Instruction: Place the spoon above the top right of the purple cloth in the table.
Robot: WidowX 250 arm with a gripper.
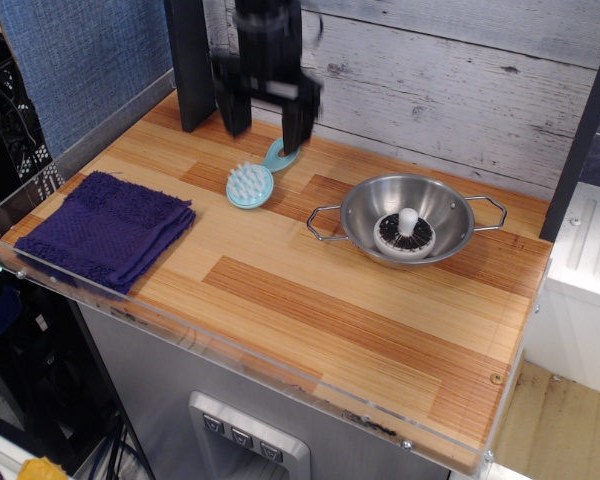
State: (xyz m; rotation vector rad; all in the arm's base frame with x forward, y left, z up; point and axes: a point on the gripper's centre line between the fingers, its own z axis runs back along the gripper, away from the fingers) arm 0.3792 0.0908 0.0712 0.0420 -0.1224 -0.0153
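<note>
The light-blue spoon (pixel 256 178) lies flat on the wooden table (pixel 310 300), its bumpy round head toward the front and its handle with a hole pointing back right. It rests up and to the right of the folded purple cloth (pixel 105 229), apart from it. My gripper (pixel 265 125) hangs just above the spoon's handle end, blurred by motion. Its two black fingers are spread apart and hold nothing.
A steel two-handled bowl (pixel 408 219) with a black-and-white object inside stands at the right. A dark post (pixel 188 65) stands at the back left, beside the gripper. A clear acrylic edge (pixel 220 345) runs along the table's front.
</note>
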